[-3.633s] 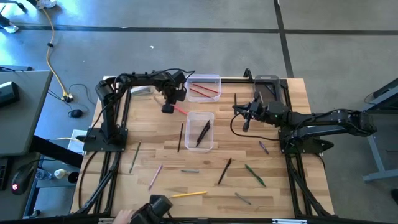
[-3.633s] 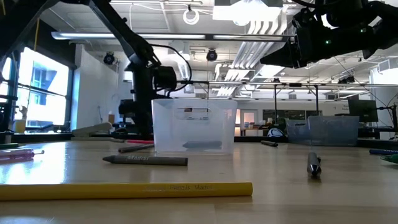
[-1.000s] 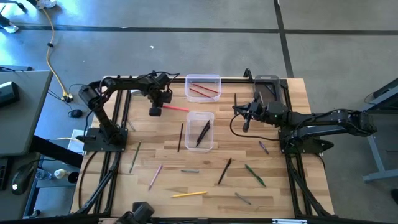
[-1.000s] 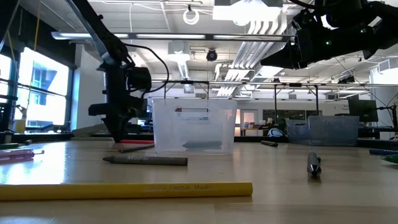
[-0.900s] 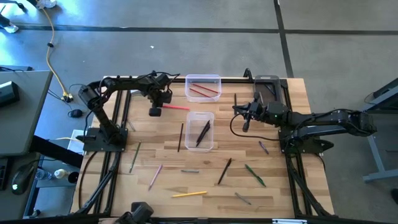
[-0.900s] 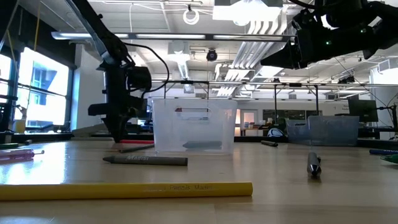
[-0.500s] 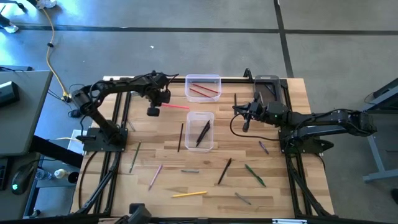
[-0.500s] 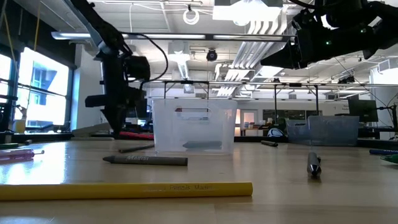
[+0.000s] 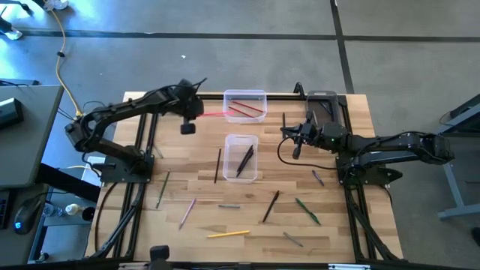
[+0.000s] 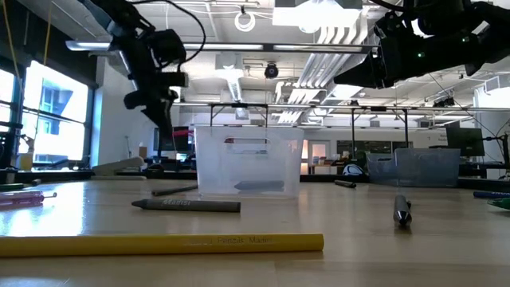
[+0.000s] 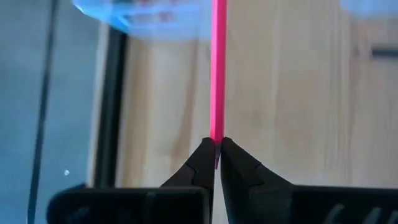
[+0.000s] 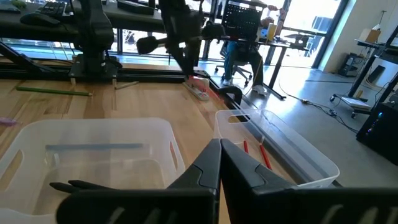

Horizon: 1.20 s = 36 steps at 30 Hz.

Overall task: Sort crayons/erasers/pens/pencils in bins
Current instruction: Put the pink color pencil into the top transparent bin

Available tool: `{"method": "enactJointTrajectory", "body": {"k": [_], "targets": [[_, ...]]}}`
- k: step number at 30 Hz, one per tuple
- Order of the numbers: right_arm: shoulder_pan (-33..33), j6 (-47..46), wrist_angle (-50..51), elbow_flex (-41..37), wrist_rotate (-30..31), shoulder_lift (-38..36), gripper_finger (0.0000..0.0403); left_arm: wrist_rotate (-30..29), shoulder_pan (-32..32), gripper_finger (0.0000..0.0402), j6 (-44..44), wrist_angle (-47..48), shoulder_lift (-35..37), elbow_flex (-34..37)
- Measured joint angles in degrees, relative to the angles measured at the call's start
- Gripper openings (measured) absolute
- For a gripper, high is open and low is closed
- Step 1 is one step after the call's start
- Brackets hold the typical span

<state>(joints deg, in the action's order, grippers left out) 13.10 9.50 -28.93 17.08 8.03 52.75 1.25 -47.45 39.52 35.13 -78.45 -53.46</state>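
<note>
My left gripper (image 9: pixel 196 112) (image 11: pixel 216 155) hangs over the far left of the table, shut on a pink pencil (image 9: pixel 216 114) whose free end reaches the left wall of the far clear bin (image 9: pixel 244 105). That bin holds red pencils. A second clear bin (image 9: pixel 241 157) with dark pens stands at mid-table. A dark grey bin (image 9: pixel 322 103) stands at the far right. My right gripper (image 9: pixel 289 133) (image 12: pixel 219 152) waits shut, above the table between the clear bins and the dark one, with nothing in it. My left gripper pinches one end of the pink pencil (image 11: pixel 217 134) between its two fingertips (image 11: pixel 202 163). The fingers slant down from the table's left, and the pencil sticks out roughly level from them, across their line. The pencil is lifted clear of the table.
Loose items lie on the near half of the table: a yellow pencil (image 9: pixel 229 234), a green pencil (image 9: pixel 163 189), a pink crayon (image 9: pixel 187 212), a grey crayon (image 10: pixel 187 206), a dark pen (image 9: pixel 271 206) and a green one (image 9: pixel 307 211). A dark pencil (image 9: pixel 217 165) lies left of the middle bin.
My left gripper has risen and tipped, drawing toward the table's far edge. The pink pencil, which lay on the wood with one end at the fingers, has come up with it and now hangs clear of the table, beside the far clear bin.
</note>
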Motion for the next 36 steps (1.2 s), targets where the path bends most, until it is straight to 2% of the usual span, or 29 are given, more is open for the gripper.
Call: {"method": "enactJointTrajectory", "body": {"k": [6,10,15,19,26,36], "targets": [[0.0,0.0,-0.1,0.0,0.0,0.0,0.0000,-3.1,2.0,0.0000,-1.5,-3.3,-2.3,-6.0],[0.0,0.0,-0.9,0.0,0.0,0.0,0.0000,-6.9,3.0,0.0000,3.0,-5.2,-7.2,-11.4],[0.0,0.0,-0.9,0.0,0.0,0.0,0.0000,-6.9,4.0,0.0000,10.0,-9.9,-15.1,-17.7],[0.0,0.0,-0.9,0.0,0.0,0.0,0.0000,-7.3,4.9,0.0000,13.9,-9.7,-22.7,-24.0],[0.0,0.0,-0.9,0.0,0.0,0.0,0.0000,-12.7,5.6,0.0000,21.9,-6.9,-31.7,-33.0],[0.0,0.0,-0.6,0.0,0.0,0.0,0.0000,-14.5,5.5,0.0000,28.4,-5.8,-33.1,-34.9]]}}
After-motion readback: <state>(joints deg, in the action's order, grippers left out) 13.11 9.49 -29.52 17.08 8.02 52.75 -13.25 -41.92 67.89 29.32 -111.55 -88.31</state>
